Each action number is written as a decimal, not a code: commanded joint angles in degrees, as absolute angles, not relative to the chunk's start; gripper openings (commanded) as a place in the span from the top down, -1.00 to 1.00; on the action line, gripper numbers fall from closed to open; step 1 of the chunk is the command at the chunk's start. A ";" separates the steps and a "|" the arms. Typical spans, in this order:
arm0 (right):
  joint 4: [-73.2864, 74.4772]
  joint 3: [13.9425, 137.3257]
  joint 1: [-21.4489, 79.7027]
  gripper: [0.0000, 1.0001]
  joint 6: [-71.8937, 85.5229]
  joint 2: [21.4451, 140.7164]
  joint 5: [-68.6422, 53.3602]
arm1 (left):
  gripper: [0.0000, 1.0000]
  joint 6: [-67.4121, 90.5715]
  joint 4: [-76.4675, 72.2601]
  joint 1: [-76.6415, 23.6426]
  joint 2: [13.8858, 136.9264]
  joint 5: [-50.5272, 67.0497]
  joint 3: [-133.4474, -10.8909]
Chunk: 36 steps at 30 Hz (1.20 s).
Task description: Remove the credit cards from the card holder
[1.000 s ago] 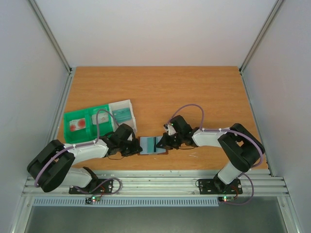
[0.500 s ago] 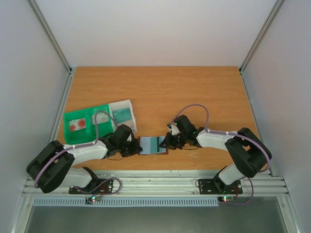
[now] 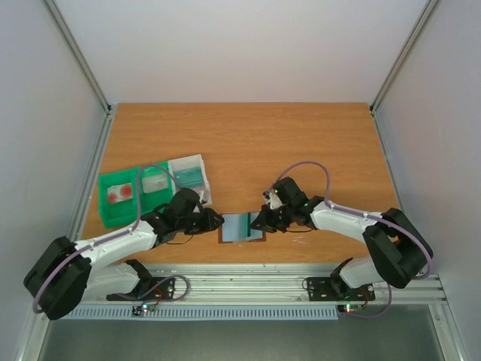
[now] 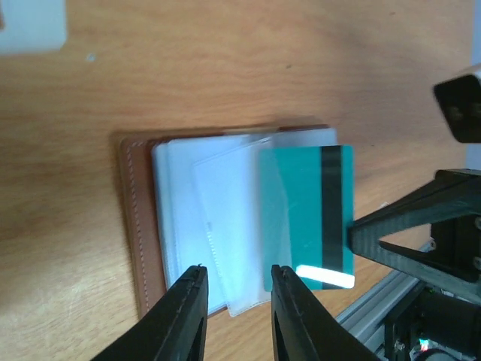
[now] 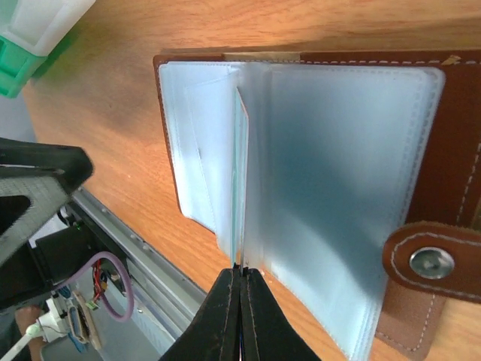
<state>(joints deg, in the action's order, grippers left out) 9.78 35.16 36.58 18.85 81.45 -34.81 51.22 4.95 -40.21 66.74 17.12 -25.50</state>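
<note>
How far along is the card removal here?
Done: the card holder lies open. In hand: the right claw pinches the teal card, which is partly out of the holder; the left claw hovers open above. Left: pulling it free. A second card cannot be made out.

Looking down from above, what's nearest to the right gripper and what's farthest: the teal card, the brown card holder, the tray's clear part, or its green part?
1. teal card: pinched in the right gripper.
2. card holder: just left, under the card.
3. tray's clear part: farther left and back.
4. tray's green part: far left.
</note>
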 commanded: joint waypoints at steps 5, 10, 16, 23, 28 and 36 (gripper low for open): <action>20.57 40.23 36.16 0.98 19.85 76.69 -31.67 | 0.43 41.64 4.39 -40.42 61.36 15.86 -29.25; 23.96 42.53 36.21 0.98 18.97 75.30 -31.04 | 0.43 37.70 2.07 -40.52 61.52 15.91 -29.23; 26.83 44.80 36.21 0.98 22.05 74.36 -32.19 | 0.37 33.28 0.62 -41.54 60.91 17.39 -29.28; 27.44 47.76 36.15 0.98 32.57 74.42 -34.31 | 0.51 27.32 2.09 -42.06 59.75 16.17 -30.66; 31.94 52.39 36.09 0.98 36.98 74.66 -33.48 | 0.55 24.27 -8.11 -42.01 57.63 19.12 -25.75; 37.32 56.67 36.21 0.98 40.21 74.42 -30.48 | 0.35 17.31 -16.89 -42.37 53.89 23.17 -21.96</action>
<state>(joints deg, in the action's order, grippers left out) 32.47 54.17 36.53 36.34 75.24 -32.16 23.00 -5.52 -42.06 56.77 20.10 -24.64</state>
